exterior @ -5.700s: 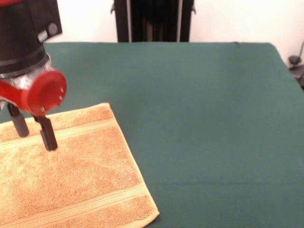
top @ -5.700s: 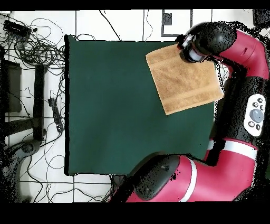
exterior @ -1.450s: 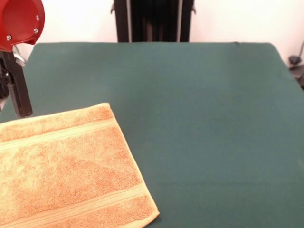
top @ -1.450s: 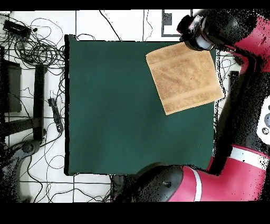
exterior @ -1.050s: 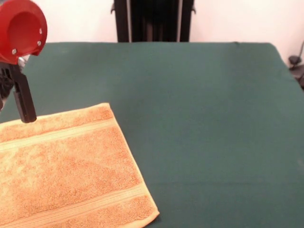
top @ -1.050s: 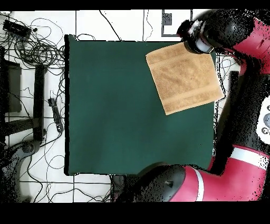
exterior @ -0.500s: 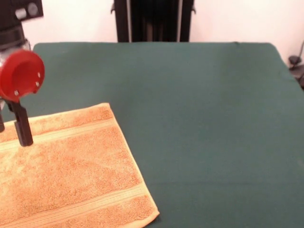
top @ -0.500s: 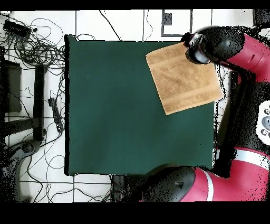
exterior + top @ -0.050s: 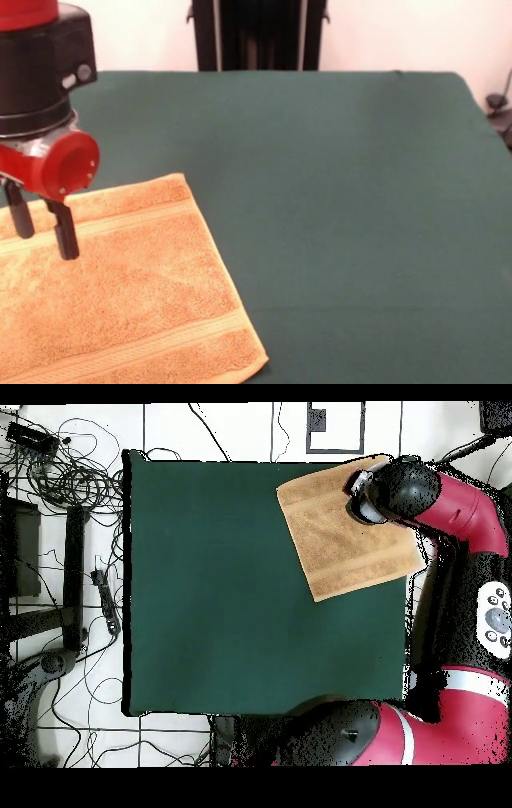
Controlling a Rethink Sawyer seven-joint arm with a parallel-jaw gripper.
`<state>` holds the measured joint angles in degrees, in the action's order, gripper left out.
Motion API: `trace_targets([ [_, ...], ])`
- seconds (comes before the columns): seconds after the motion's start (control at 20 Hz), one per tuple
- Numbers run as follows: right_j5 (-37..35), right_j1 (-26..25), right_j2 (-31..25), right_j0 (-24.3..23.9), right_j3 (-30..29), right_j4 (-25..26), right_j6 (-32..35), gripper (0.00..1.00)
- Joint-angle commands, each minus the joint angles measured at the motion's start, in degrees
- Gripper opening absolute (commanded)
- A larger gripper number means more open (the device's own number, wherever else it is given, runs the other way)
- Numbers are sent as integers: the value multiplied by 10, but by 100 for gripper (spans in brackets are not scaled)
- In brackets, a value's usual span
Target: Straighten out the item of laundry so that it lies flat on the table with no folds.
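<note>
Front view has the arm coming straight down at the left, its gripper (image 9: 42, 228) with two black fingers (image 9: 67, 236) held wide apart, empty, tips well above the golden-orange towel (image 9: 128, 296). That towel lies spread flat on the green table (image 9: 344, 200). Overhead alone shows the red arm (image 9: 455, 504) bending round the table's side, and the towel sitting askew at one corner, part of it under the wrist

A golden-orange terry-cloth towel (image 9: 340, 539) lies spread flat and turned askew at one corner of the large dark green felt-covered table (image 9: 220, 604). The red and black robot arm (image 9: 455, 504) reaches over the towel's corner nearest the table's edge, hiding that part. Tangled black cables (image 9: 60, 469) lie on the floor beside the table.
</note>
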<state>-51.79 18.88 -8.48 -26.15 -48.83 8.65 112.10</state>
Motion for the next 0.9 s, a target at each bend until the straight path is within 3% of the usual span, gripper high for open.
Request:
trace_targets([
  [0.05, 40, 9, -49, 18, -148, 28, -92, 100],
  [0.5, 118, 20, -49, 25, -213, 51, -46, 100],
  [0.9, 145, 11, -50, 30, -227, 63, -31, 100],
])
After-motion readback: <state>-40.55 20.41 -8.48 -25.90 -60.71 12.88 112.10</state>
